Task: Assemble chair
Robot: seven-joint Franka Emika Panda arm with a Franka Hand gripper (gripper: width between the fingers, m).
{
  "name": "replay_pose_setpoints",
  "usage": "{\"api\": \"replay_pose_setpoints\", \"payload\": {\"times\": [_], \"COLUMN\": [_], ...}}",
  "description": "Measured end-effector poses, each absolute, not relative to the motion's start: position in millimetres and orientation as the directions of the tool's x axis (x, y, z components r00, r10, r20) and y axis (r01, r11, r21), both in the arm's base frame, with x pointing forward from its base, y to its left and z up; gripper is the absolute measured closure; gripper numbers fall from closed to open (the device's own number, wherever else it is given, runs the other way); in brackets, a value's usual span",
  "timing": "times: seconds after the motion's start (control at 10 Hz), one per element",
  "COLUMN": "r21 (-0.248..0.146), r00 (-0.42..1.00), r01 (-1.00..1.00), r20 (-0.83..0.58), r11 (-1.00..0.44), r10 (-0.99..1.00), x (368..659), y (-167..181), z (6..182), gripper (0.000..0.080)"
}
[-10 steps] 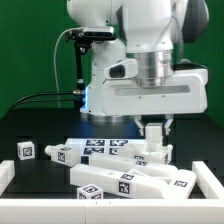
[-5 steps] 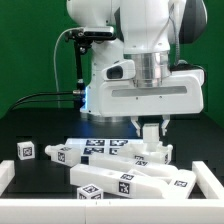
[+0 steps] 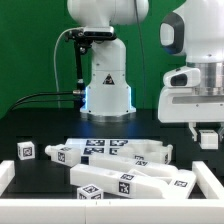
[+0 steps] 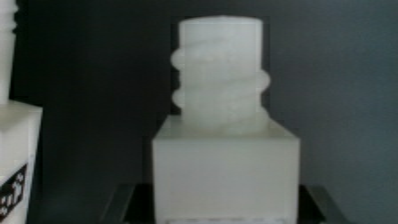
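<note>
My gripper (image 3: pixel 207 142) hangs above the table at the exterior view's right, shut on a small white chair part (image 3: pixel 207 137). In the wrist view this part (image 4: pixel 222 150) is a square block with a threaded peg (image 4: pixel 221 75) standing out from it, and dark fingers (image 4: pixel 135 203) press both its sides. Other white chair parts with black-and-white tags lie on the black table: a small cube (image 3: pixel 26 151) at the left, a short bar (image 3: pixel 68 153) beside it, and two chunky long pieces (image 3: pixel 125 181) in front.
The marker board (image 3: pixel 104 146) lies flat in the middle of the table behind the long pieces. A white rim (image 3: pixel 6 176) borders the table at the left and front. Another tagged white part (image 4: pixel 15 150) shows at the wrist view's edge.
The arm has swung from the middle of the table to the exterior view's right and sunk a little, carrying the small part. The parts on the table have not moved.
</note>
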State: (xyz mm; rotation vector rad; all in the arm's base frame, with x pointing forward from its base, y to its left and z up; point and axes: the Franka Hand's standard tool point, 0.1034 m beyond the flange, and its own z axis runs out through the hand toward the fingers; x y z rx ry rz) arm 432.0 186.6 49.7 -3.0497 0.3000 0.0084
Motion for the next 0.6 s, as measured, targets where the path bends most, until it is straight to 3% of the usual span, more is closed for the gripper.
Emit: {"api": "replay_pose_setpoints", "payload": {"times": [0.1, 0.4, 0.6], "r21": [-0.076, -0.057, -0.055], "r00": [0.980, 0.978, 0.979], "r01": [-0.197, -0.207, -0.201], "r20": [-0.014, -0.035, -0.031], "r11": [-0.977, -0.977, -0.978], "r10": [-0.197, -0.206, -0.200], "x": [430, 413, 413], "y": [186, 174, 169], "z": [46.4, 12.1, 8.5], "gripper": [0.0533, 0.0532, 0.0532]}}
